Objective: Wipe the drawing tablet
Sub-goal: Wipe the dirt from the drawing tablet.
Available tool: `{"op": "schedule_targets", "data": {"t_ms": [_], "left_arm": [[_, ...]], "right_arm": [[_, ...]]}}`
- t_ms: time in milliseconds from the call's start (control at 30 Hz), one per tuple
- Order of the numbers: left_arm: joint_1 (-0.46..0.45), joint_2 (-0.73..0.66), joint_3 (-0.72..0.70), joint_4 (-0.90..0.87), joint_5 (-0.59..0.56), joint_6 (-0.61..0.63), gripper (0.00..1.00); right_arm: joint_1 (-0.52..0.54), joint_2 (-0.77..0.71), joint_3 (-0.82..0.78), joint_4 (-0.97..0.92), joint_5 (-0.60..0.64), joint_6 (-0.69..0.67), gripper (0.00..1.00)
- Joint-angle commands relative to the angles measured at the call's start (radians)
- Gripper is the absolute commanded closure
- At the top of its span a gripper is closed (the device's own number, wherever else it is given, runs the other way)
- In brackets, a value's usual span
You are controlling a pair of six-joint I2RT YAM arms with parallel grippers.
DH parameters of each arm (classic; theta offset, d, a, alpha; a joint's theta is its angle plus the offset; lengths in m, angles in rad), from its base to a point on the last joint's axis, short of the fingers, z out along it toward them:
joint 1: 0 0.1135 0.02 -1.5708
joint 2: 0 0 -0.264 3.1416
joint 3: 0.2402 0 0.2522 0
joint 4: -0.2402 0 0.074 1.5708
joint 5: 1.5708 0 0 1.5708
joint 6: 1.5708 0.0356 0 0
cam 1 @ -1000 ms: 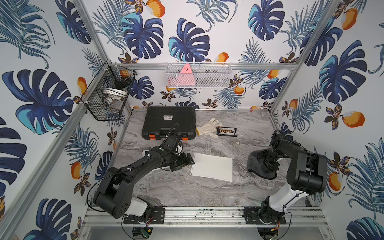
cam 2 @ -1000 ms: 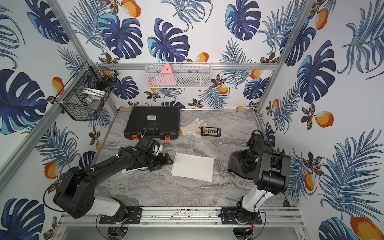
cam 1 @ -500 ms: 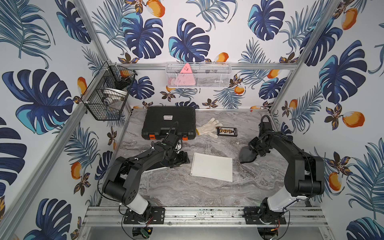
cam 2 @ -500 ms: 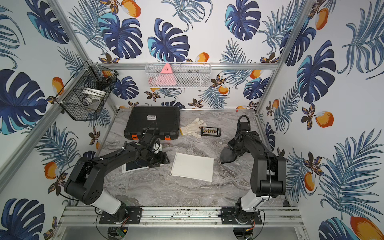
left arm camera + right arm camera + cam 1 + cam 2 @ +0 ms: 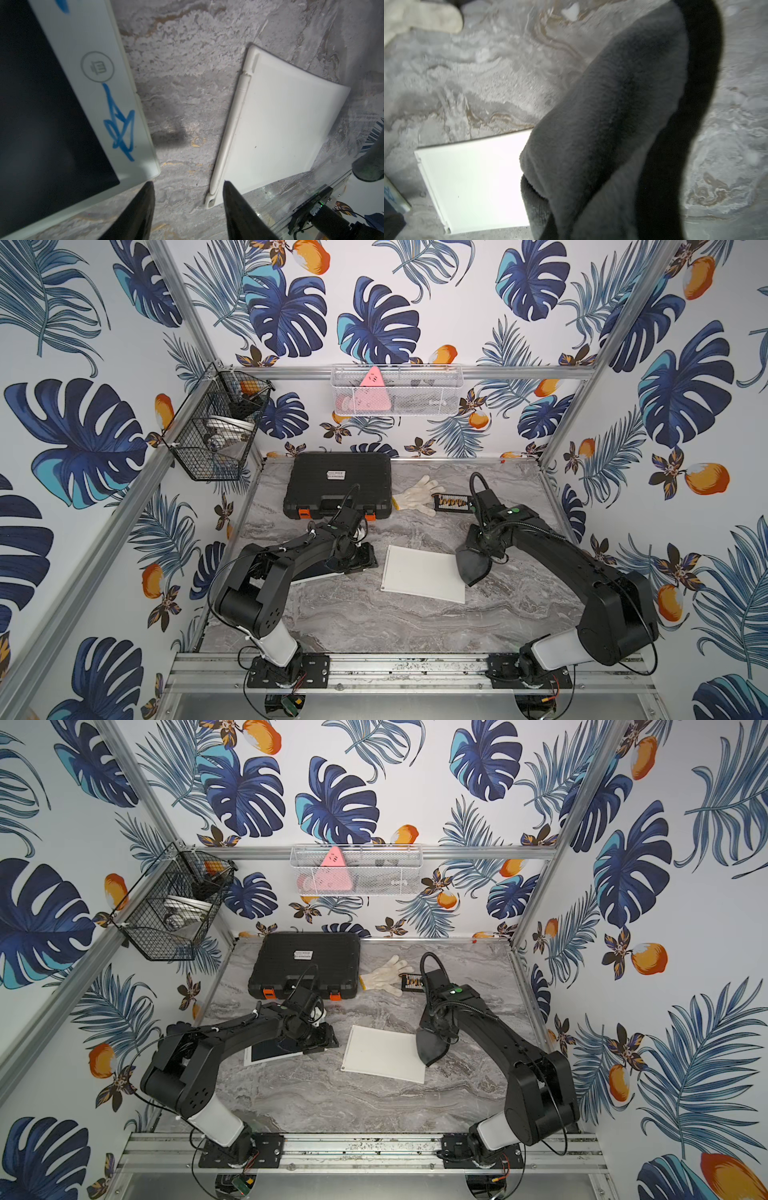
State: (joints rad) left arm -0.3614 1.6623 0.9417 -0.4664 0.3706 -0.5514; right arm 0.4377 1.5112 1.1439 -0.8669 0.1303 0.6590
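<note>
- right gripper [image 5: 478, 542] is clamped tight on a dark grey cloth [image 5: 471, 568], and the cloth hangs limp beneath it.
- the cloth's lower tip sits over the right edge of a white board [image 5: 419, 574] in mid-table; touching or just above, can't tell.
- left gripper [image 5: 188, 182] is released, fingers apart, only bare marble table [image 5: 374, 622] between them.
- it hovers low at the right end of the drawing tablet [image 5: 272, 1048].
- the tablet lies flat on the left of the table, partly under the left arm, dark screen up.
- left wrist view catches a blue scribble [image 5: 120, 128] on its white frame, just beside a bin-icon button [image 5: 97, 66].
- a white pen [image 5: 232, 135] runs along the board's left edge, the side facing the tablet.
- far side: black case [image 5: 338, 485], white glove [image 5: 417, 495] to its right.
</note>
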Motion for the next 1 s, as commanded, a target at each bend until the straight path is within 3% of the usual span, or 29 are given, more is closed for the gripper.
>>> {"op": "schedule_targets", "data": {"t_ms": [0,267,500,667,833,900,967], "left_arm": [[-0.028,0.013,0.012,0.014,-0.009,0.005,0.49],[-0.141,0.072,0.069,-0.015,-0.123,0.007,0.55],[-0.181,0.106,0.073,-0.027,-0.177,0.023,0.63],[-0.211,0.112,0.055,-0.015,-0.184,0.014,0.66],[-0.237,0.111,0.024,-0.002,-0.2,-0.002,0.73],[-0.237,0.111,0.014,0.002,-0.205,-0.006,0.75],[-0.237,0.108,0.002,0.006,-0.204,-0.003,0.77]], "right_arm": [[0.059,0.057,-0.004,0.004,-0.043,-0.017,1.0],[0.101,0.157,-0.041,0.099,-0.117,-0.022,1.0],[0.101,0.191,-0.086,0.149,-0.166,-0.017,0.99],[0.101,0.2,-0.125,0.182,-0.206,-0.006,0.72],[0.101,0.241,-0.136,0.221,-0.256,0.001,0.56],[0.101,0.261,-0.127,0.236,-0.274,0.007,0.55],[0.105,0.281,-0.108,0.251,-0.29,0.014,0.67]]}}
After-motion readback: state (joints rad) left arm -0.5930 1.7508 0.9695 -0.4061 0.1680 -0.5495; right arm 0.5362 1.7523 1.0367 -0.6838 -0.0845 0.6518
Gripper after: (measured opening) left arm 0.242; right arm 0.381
